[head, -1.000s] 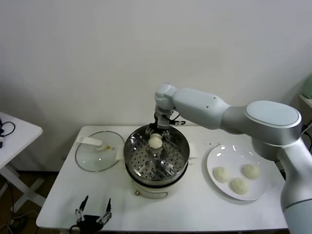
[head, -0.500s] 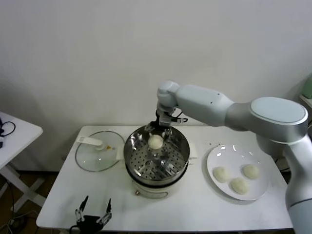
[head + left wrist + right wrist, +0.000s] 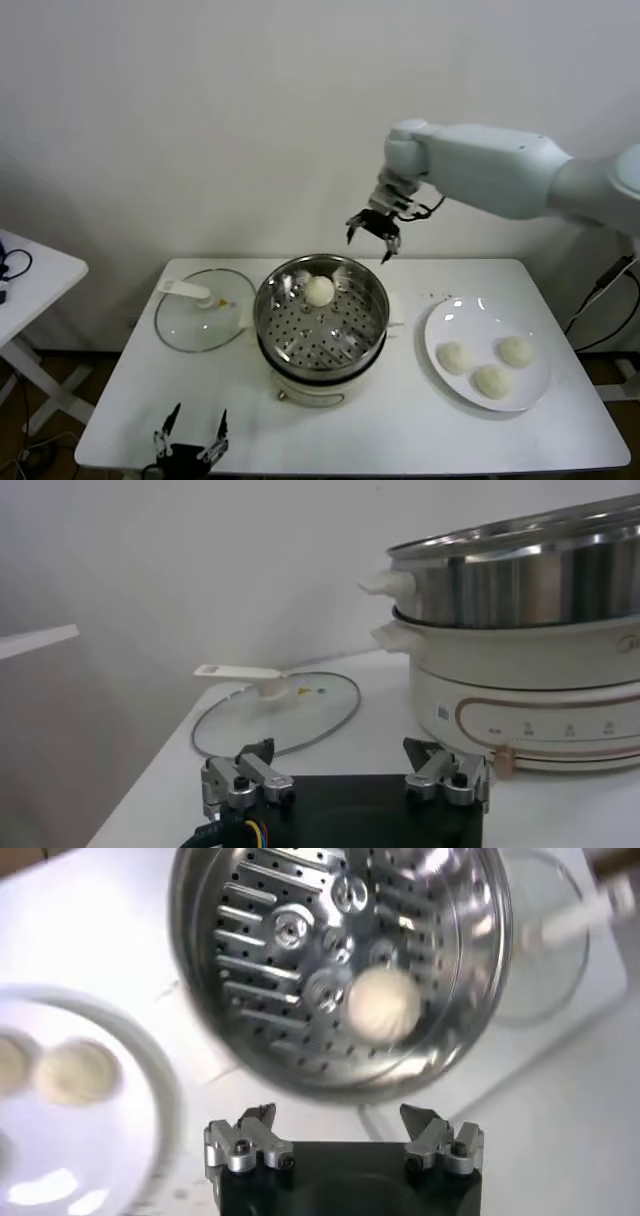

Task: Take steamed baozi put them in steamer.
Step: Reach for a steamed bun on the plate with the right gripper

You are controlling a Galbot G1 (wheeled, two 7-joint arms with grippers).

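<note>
Steamer (image 3: 321, 318) on the white table (image 3: 420, 420) holds one steamed baozi (image 3: 319, 291) on its perforated floor; three more wait on the plate (image 3: 440, 325) to its right. Right gripper (image 3: 373, 238) hovers above the steamer's far rim, jaws wide apart and empty. Left gripper (image 3: 190, 440) rests parked at the table's near edge, jaws apart and empty, so the next move looks like reaching right for another bun.

The left gripper (image 3: 345, 780) is hovering low with fingers spread, facing the steamer (image 3: 520, 580) and the glass lid (image 3: 277, 712) lying on the table (image 3: 160, 795).
</note>
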